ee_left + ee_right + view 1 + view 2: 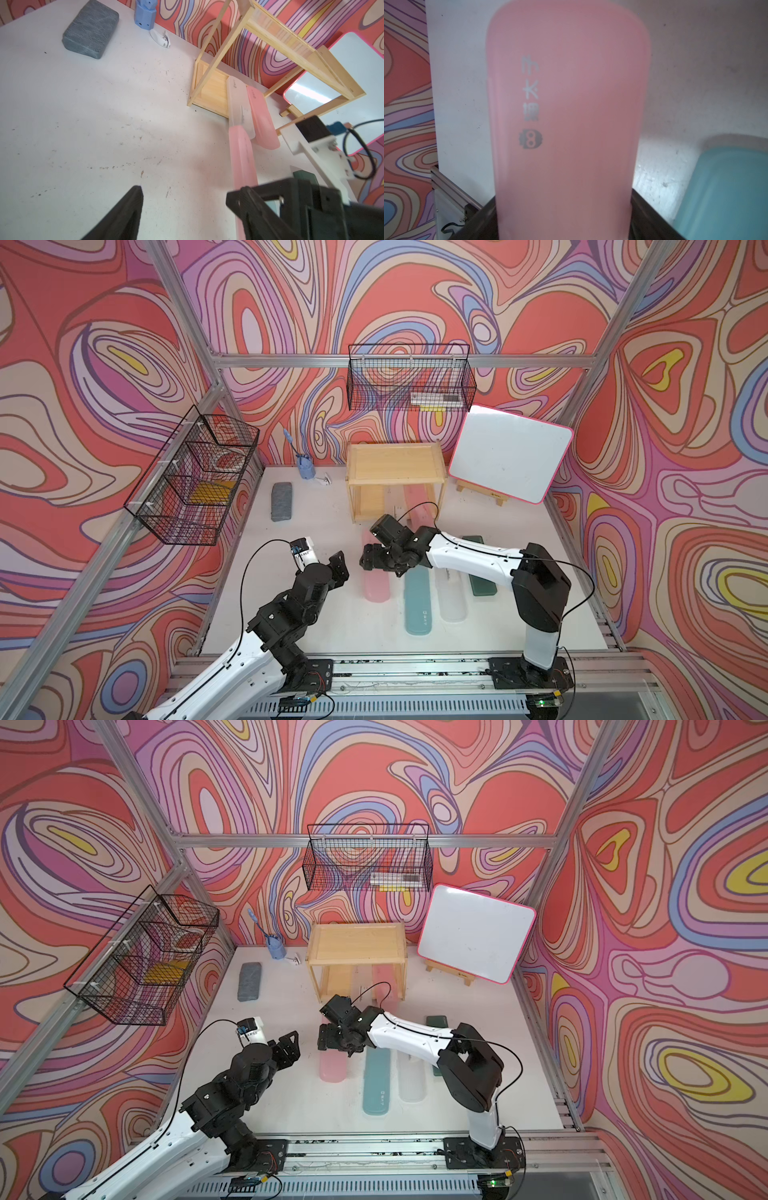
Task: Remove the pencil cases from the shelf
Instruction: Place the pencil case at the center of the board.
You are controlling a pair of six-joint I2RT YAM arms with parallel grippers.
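The light wooden shelf (395, 472) stands at the back of the table, its top bare. On its lower tier lie a frosted clear pencil case (239, 99) and a pink one (264, 120), both jutting out in front. A second pink pencil case (376, 587) sits between the jaws of my right gripper (374, 560), which press on both its long sides (563, 207). Beside it on the table lie teal (417, 605), clear (453, 601) and dark green (480, 572) cases. My left gripper (338, 568) is open and holds nothing (187, 193), just left of that pink case.
A grey block (281, 502), a blue pen holder (306, 466) and a small white object (324, 480) lie at the back left. The whiteboard easel (509, 456) stands right of the shelf. Wire baskets hang on the back wall (409, 377) and the left wall (195, 477).
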